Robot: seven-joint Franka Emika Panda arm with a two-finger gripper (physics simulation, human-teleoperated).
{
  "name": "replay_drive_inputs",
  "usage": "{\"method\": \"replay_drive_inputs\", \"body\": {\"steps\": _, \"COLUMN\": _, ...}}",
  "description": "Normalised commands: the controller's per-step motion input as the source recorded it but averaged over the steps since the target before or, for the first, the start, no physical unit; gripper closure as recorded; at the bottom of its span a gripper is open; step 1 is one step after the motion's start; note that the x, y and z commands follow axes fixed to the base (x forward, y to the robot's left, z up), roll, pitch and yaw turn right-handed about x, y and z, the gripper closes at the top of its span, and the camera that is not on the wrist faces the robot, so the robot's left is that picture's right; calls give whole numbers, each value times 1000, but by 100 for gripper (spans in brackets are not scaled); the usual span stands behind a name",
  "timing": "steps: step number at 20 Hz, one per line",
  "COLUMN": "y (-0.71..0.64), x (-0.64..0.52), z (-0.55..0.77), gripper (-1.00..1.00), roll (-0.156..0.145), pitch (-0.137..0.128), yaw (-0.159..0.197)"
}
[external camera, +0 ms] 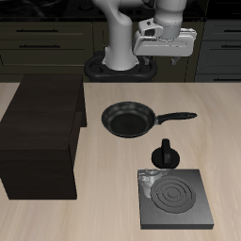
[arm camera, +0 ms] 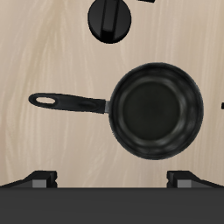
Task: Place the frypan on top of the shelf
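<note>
The frypan [external camera: 127, 119] is a round, shallow black pan lying flat on the table beside the shelf, its long straight handle [external camera: 177, 117] pointing away from the shelf. The shelf [external camera: 42, 132] is a large dark boxy wooden unit with a flat top that has nothing on it. My gripper [external camera: 162, 55] hangs high above the table, farther back than the pan, and touches nothing. In the wrist view the frypan [arm camera: 157, 109] and its handle [arm camera: 70, 102] lie below the gripper [arm camera: 114, 179]. The fingertips [arm camera: 41, 179] stand wide apart, open and empty.
A small black knobbed object [external camera: 167, 152] stands between the pan and a flat dark square burner plate [external camera: 174, 198] near the table's front edge. The knobbed object also shows in the wrist view [arm camera: 109, 19]. The robot's base [external camera: 120, 66] stands at the back.
</note>
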Motion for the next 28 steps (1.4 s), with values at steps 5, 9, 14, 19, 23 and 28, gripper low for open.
{"method": "replay_drive_inputs", "body": {"steps": 5, "y": 139, "x": 113, "z": -211, "gripper": -100, "roll": 9, "pitch": 32, "yaw": -10}}
{"method": "replay_drive_inputs", "body": {"steps": 9, "y": 191, "x": 116, "z": -357, "gripper": -100, "roll": -25, "pitch": 23, "yaw": 13}}
{"method": "replay_drive_inputs", "body": {"steps": 14, "y": 30, "x": 33, "z": -227, "gripper": -100, "roll": -9, "pitch": 21, "yaw": -3}}
{"method": "replay_drive_inputs", "body": {"steps": 19, "y": -10, "x": -122, "z": -255, "gripper": -100, "roll": -6, "pitch": -32, "yaw": 26}}
{"method": "replay_drive_inputs", "body": {"steps": 23, "y": -163, "x": -151, "z": -290, "gripper": -100, "roll": -39, "pitch": -34, "yaw": 27}}
{"method": "replay_drive_inputs", "body": {"steps": 28, "y": -162, "x": 107, "z": -272, "gripper": -100, "roll": -38, "pitch": 29, "yaw": 24}}
